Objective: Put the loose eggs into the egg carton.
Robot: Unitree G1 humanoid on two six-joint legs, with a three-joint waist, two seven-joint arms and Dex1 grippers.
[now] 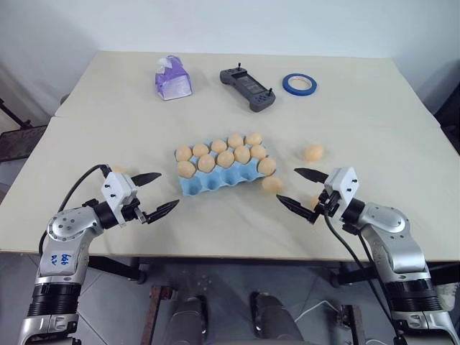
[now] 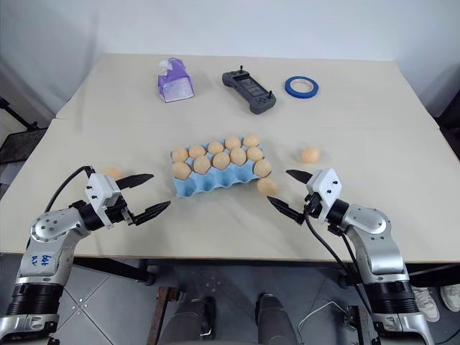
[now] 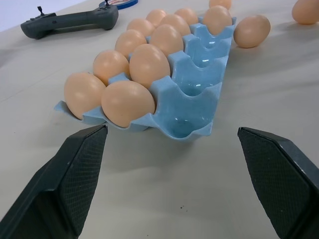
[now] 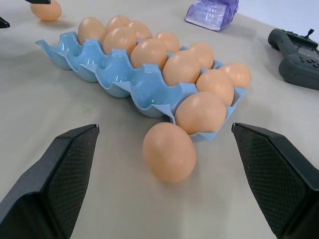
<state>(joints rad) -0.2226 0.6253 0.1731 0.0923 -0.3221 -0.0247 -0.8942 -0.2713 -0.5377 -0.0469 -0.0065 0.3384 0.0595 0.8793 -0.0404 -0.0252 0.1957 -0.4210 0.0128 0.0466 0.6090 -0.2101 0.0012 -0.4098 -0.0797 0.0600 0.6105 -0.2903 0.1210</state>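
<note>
Loose egg [image 2: 112, 173] seen far left on the table [image 2: 359, 122], just behind the left gripper [image 2: 142, 194]; jaws spread wide, nothing held. Egg carton [image 2: 208, 183] sits mid-table between the arms, 2 back rows filled, 4 near-row cups empty. 1 egg [image 4: 169, 151] lies touching the carton's right end, ahead of the right gripper [image 2: 289, 192], also released. Another egg [image 2: 310, 154] is further right.
</note>
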